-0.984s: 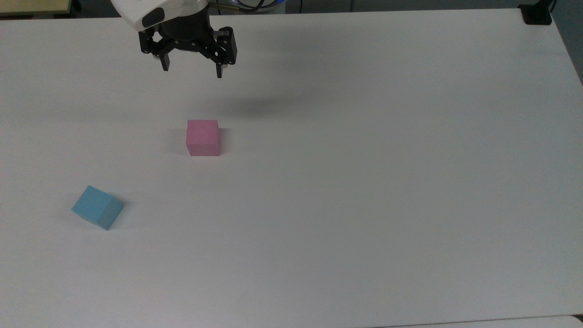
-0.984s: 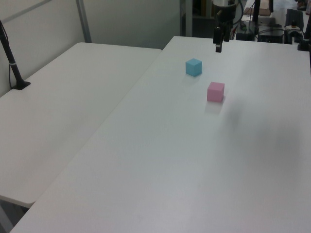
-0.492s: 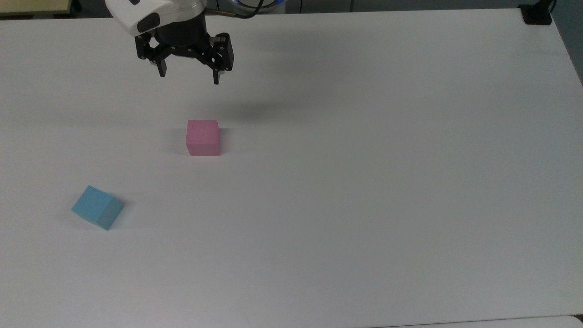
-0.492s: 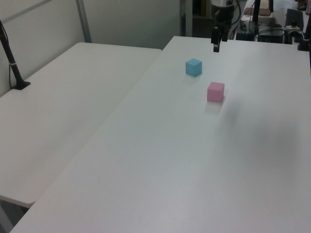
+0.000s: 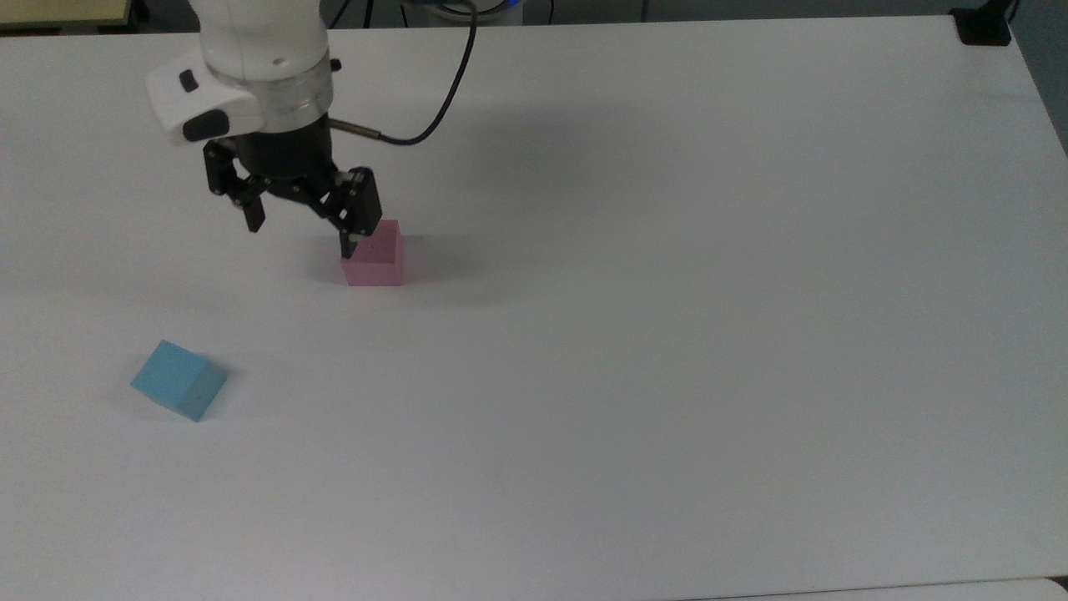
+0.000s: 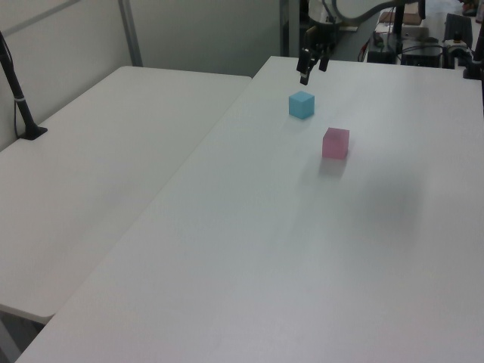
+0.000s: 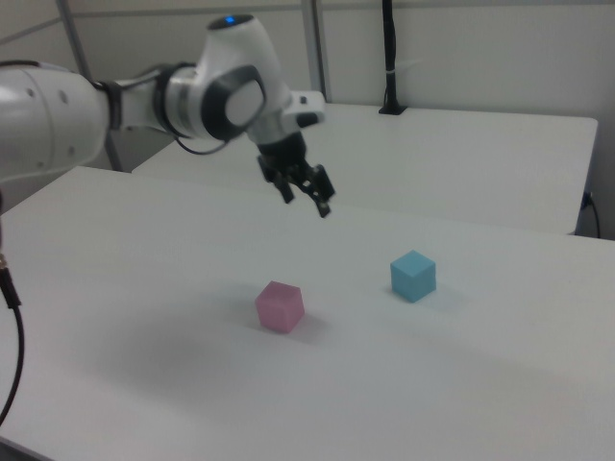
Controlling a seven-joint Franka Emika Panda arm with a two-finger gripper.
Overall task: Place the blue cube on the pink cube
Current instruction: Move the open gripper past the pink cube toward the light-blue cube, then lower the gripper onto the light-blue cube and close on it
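Our gripper (image 5: 302, 236) hangs wide open with nothing in it, up in the air over the worktop (image 5: 667, 334). The blue cube (image 5: 178, 380) sits toward the top view's left edge, turned at an angle, well apart from the pink cube (image 5: 374, 255). It looks like light, squishy foam, so we'd pinch two opposite flat faces, matching that angle, gently.

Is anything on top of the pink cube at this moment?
Nothing rests on the pink cube: its top face is bare in the right view. The blue cube sits apart on the table. The open gripper hangs in the air; in the top view it hides the cube's corner.
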